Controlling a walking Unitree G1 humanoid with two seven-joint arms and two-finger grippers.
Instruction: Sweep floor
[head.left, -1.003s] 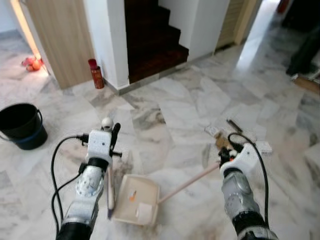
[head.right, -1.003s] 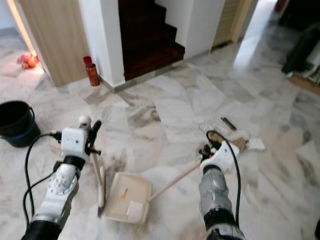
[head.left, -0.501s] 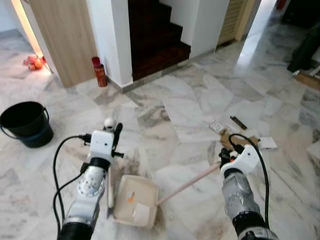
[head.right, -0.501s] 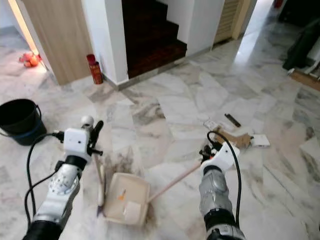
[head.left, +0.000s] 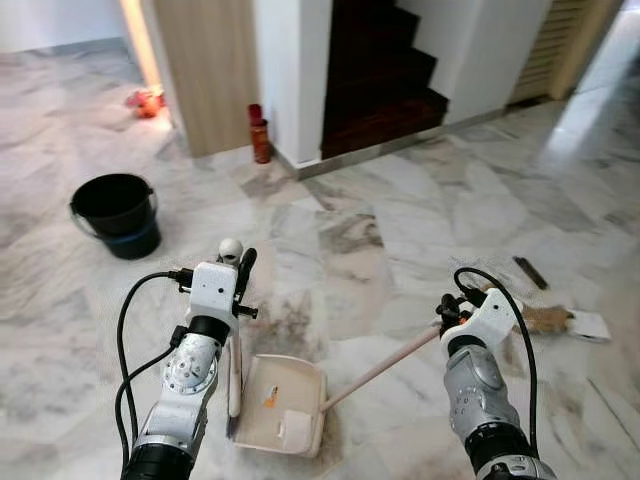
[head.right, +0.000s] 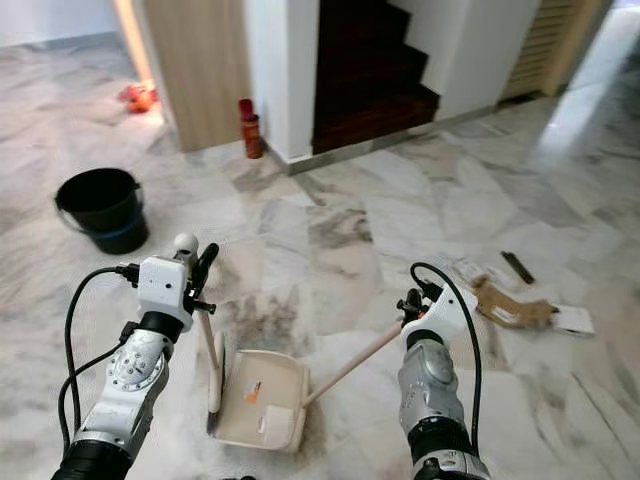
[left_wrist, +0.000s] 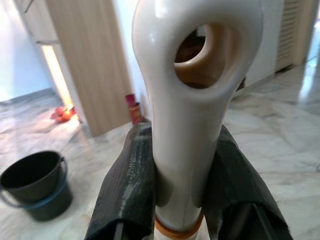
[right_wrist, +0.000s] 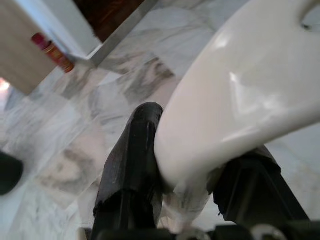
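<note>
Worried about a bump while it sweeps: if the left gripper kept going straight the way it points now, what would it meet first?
Likely nothing near: the left gripper, shut on the broom handle, points over bare floor toward the white wall corner by the stairs. Depth is unclear.

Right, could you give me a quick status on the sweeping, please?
Left gripper shut on brush handle. Right gripper shut on dustpan handle. Dustpan on floor, scraps inside. Litter on the right unswept.

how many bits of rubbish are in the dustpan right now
2 can be made out in the dustpan: a small orange scrap near its middle and a white crumpled piece at the near edge. Finer dust may be too small to tell.
</note>
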